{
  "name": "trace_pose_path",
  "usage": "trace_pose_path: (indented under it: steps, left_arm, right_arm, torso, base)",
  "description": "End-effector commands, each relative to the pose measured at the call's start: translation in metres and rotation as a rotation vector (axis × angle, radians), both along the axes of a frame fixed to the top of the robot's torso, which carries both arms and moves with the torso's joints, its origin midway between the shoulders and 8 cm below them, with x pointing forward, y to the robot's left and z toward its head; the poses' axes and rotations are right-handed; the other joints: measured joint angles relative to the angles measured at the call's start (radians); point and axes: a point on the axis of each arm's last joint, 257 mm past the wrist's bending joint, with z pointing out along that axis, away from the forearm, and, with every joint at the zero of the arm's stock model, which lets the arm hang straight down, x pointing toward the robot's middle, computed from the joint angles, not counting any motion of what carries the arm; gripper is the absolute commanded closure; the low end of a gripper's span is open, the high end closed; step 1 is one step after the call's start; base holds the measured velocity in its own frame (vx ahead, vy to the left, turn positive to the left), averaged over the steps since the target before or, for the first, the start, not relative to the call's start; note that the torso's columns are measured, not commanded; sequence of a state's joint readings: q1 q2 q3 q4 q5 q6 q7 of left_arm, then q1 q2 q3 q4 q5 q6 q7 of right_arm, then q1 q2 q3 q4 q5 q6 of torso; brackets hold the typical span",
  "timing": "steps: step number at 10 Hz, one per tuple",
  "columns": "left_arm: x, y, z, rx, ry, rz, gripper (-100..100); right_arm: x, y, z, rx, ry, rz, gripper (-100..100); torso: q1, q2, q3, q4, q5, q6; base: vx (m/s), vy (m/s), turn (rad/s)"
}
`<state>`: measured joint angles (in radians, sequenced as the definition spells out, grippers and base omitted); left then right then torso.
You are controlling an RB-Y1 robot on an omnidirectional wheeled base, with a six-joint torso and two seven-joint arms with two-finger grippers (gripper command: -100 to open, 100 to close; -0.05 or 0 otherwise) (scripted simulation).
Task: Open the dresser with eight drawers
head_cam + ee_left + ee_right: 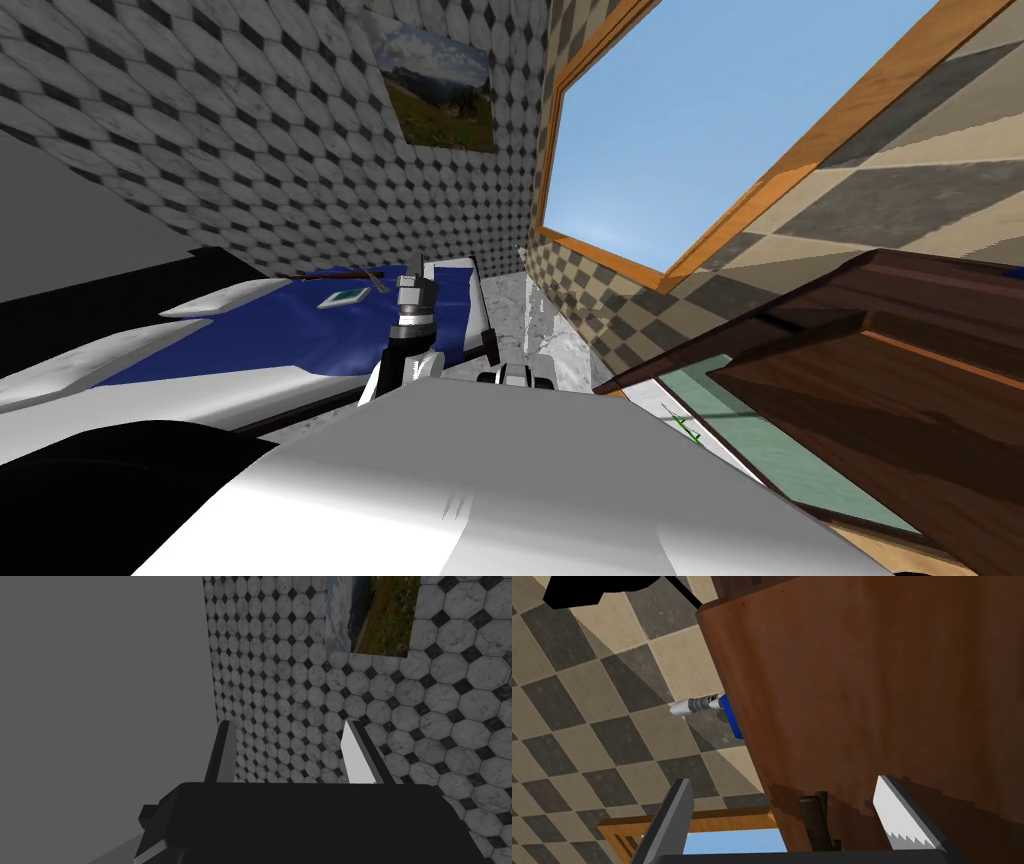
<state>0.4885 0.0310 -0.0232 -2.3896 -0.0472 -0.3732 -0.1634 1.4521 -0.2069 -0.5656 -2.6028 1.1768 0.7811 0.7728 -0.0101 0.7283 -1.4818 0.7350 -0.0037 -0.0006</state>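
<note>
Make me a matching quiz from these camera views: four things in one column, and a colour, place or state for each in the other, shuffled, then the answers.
Column one
1. dresser
2. dark handle
3. left gripper
4. bed cover

Column two
A. blue
B. open, holding nothing
C. between the fingers of the right gripper
D. brown wood

Pairs: 1-D, 2-C, 3-B, 4-A
</note>
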Motion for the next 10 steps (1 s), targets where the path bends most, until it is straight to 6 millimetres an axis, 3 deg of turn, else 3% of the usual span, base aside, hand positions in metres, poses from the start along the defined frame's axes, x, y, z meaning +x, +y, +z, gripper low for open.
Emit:
trace_pose_path:
  steps: [1, 6, 7, 8, 10]
  left_arm:
    - [0.0, 0.0, 0.0, 0.0, 0.0, 0.0, 0]
    - [0.0, 0.0, 0.0, 0.0, 0.0, 0.0, 0]
    - [0.0, 0.0, 0.0, 0.0, 0.0, 0.0, 0]
    - [0.0, 0.0, 0.0, 0.0, 0.0, 0.0, 0]
    - [0.0, 0.0, 0.0, 0.0, 0.0, 0.0, 0]
  right_arm:
    - [-0.007, -0.007, 0.017, -0.004, -0.001, 0.003, -100]
    - [-0.015, -0.018, 0.048, -0.007, -0.003, 0.013, -100]
    - [-0.014, -0.018, 0.041, 0.0, 0.001, 0.011, -100]
    - [-0.015, -0.018, 0.04, 0.004, 0.0, 0.013, 0]
    - [-0.015, -0.018, 0.038, 0.01, 0.001, 0.013, 0]
  torso:
    - [0.003, 0.003, 0.001, 0.001, 0.001, 0.0]
    - [0.013, 0.011, 0.006, 0.004, 0.007, 0.001]
    - [0.016, 0.012, 0.005, 0.004, 0.011, 0.002]
    - [0.016, 0.012, 0.005, 0.004, 0.01, 0.001]
    - [0.015, 0.011, 0.005, 0.004, 0.008, 0.001]
  base:
    - [0.055, 0.006, -0.003]
    - [0.033, 0.026, -0.009]
    - [0.012, 0.011, -0.006]
    - [0.0, 0.0, 0.0]
    - [0.0, 0.0, 0.0]
